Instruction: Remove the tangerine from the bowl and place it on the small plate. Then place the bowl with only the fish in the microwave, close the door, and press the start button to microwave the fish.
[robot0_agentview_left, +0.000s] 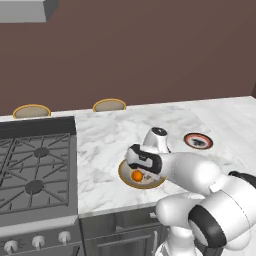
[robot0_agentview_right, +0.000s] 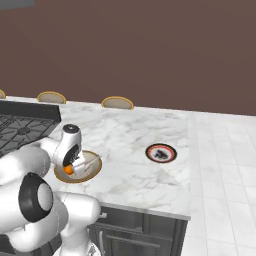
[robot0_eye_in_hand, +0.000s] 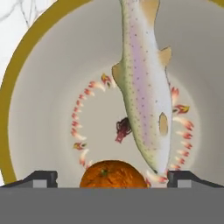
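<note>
While lowered into the bowl (robot0_eye_in_hand: 26, 87) near the counter's (robot0_agentview_left: 110, 135) front edge, gripper (robot0_eye_in_hand: 113, 177) spread wide, fingertips (robot0_eye_in_hand: 41, 177) flanking the tangerine (robot0_eye_in_hand: 113, 175), contact unclear. Fish (robot0_eye_in_hand: 146, 83) lying just beside tangerine inside bowl. Small plate (robot0_agentview_right: 160, 152) well apart toward the right; stove (robot0_agentview_left: 35, 170) at left.

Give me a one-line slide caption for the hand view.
Open hand lowered into the bowl, fingertips straddling the tangerine beside the fish.
</note>
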